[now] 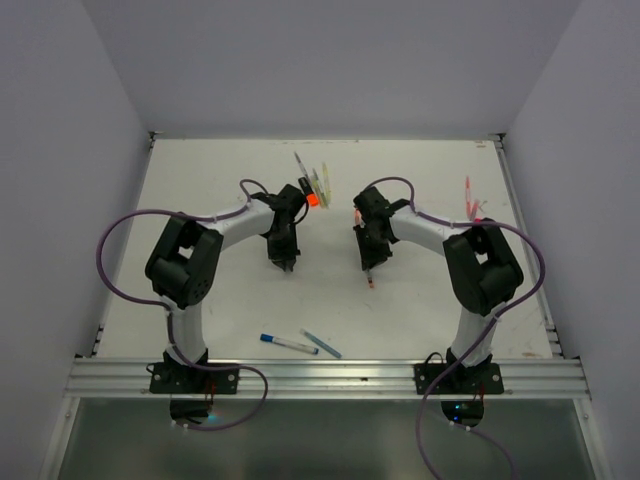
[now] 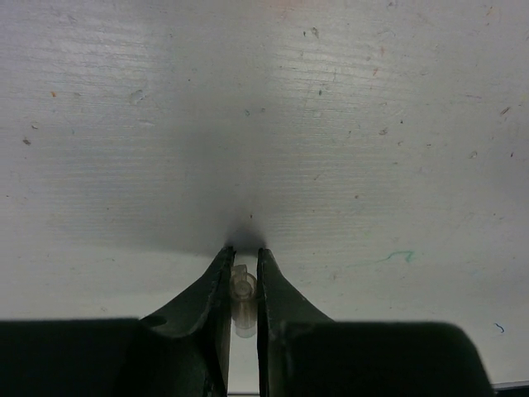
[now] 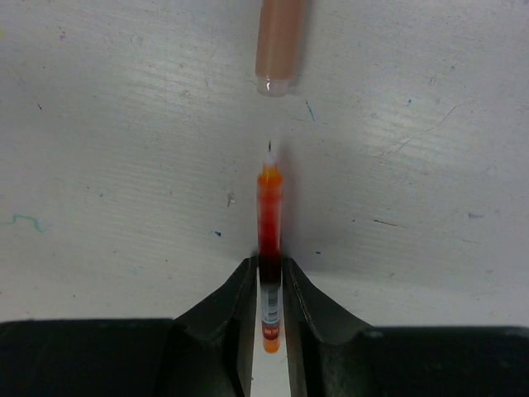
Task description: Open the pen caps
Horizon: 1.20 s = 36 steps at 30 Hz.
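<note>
My left gripper is shut on a small clear pen cap, which sits upright between the fingers just above the white table. In the top view this gripper points down at mid-table. My right gripper has an uncapped orange pen between its jaws, bare tip pointing away. The jaws stand slightly parted, with a thin gap on each side of the barrel. From above, the pen's orange end pokes out below the right gripper.
A peach-coloured translucent tube lies just beyond the pen tip. Two blue pens lie near the front edge. A black marker with an orange end lies at the back, and pink pens lie at the back right.
</note>
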Motion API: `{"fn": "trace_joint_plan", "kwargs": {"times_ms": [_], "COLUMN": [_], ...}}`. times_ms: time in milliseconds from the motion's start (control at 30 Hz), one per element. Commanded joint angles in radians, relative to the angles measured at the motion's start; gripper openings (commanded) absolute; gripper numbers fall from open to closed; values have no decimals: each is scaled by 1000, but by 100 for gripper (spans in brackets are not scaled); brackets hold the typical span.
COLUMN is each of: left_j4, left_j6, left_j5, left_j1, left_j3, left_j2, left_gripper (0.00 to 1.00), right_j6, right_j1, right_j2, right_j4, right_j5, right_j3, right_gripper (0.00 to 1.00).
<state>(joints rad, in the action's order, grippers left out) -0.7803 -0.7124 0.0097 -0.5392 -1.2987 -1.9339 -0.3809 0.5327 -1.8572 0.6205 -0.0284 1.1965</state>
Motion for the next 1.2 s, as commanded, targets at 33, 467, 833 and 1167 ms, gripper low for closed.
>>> {"fn": "trace_joint_plan", "kwargs": {"times_ms": [33,467,833,1167], "left_j4": [15,21,-36,-47], "left_j6": [25,45,53,27], "left_j5": [-93,-128,-249,-148], "left_j1": [-2,-1,2,4], "left_j3": [30,59,47,19], "left_j2": [-63,-63,64,334], "left_gripper": [19,27,56,71], "right_j6": [-12,-3,42,79], "right_j1": [-2,-2,10,260], "right_j2": [-23,-17,174,360], "right_j4": [-39,-48,99,176], "right_j5": [-47,-88,-30,-189], "right_j3": [18,25,117,-55], "right_gripper": [23,37,50,50]}}
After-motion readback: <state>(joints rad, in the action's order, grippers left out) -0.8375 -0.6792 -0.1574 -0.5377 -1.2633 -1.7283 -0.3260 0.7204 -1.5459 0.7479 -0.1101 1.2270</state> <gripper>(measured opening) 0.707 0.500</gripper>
